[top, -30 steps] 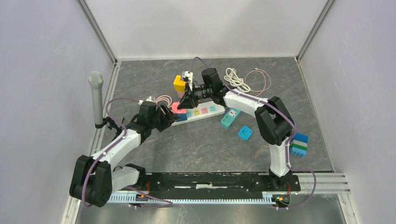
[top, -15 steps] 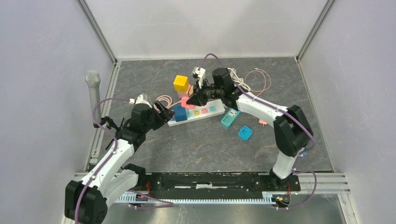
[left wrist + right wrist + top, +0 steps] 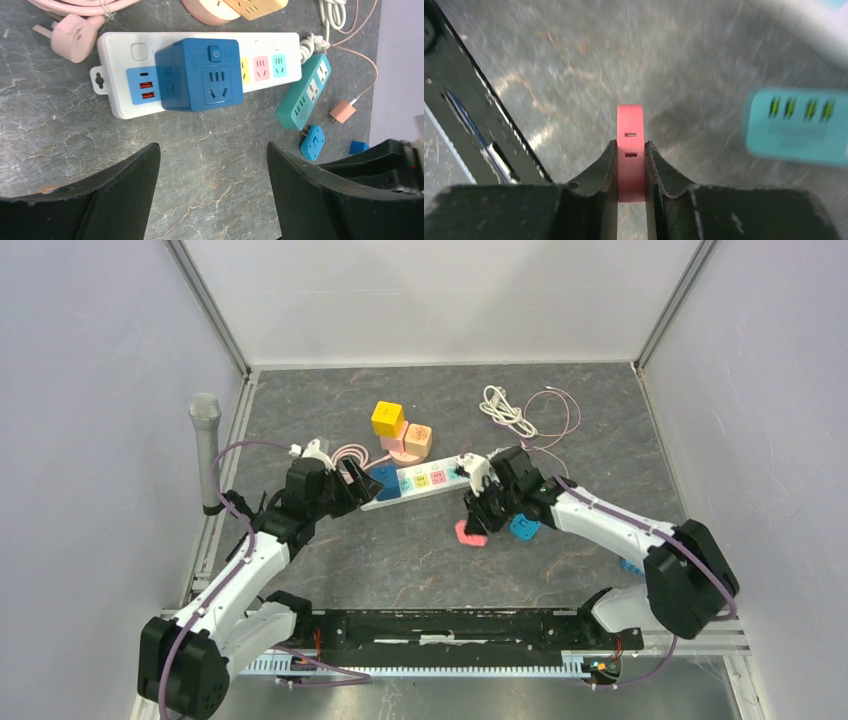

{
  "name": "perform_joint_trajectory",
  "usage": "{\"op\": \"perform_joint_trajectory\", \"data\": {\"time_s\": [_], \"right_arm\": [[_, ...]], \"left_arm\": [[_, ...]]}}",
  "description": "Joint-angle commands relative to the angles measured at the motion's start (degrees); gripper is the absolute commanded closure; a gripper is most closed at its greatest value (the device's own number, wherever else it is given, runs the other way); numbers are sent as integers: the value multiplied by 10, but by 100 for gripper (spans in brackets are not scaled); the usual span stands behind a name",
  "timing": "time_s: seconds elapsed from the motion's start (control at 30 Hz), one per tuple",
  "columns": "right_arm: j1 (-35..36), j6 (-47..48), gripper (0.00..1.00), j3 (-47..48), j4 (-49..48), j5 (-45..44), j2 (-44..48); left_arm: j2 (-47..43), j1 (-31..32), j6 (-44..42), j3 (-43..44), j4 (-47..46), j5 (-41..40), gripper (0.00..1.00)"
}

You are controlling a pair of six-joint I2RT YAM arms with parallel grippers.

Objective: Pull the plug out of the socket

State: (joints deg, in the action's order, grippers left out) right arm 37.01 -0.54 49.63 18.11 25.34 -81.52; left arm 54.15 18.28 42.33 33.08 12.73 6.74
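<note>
The right gripper clamps the pink plug, which sits clear of the white power strip, just off its near side toward the right end. The left gripper stands spread and empty at the strip's left end, facing the blue cube adapter plugged there.

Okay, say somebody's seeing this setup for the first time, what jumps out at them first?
The pink plug, pinched edge-on between the fingers of the right gripper, on the near side of the white power strip and apart from it. Next, the blue cube adapter sitting on that strip near its left end, with the left gripper open just in front of it.
</note>
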Motion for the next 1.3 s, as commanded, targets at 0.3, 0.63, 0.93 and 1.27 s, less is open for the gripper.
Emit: {"op": "perform_joint_trajectory", "data": {"time_s": [0.3, 0.63, 0.93, 1.27], "right_arm": [[-1, -81, 92, -167, 54, -33, 127], [-19, -103, 46, -178, 89, -92, 111], [-19, -76, 7, -79, 48, -136, 171], [-15, -89, 11, -33, -182, -94, 149]], "left_arm": [[3, 88, -53, 3, -15, -40, 15], [20, 91, -101, 56, 29, -61, 12], [45, 91, -101, 82, 64, -125, 10], [109, 91, -29, 123, 122, -214, 17]]}}
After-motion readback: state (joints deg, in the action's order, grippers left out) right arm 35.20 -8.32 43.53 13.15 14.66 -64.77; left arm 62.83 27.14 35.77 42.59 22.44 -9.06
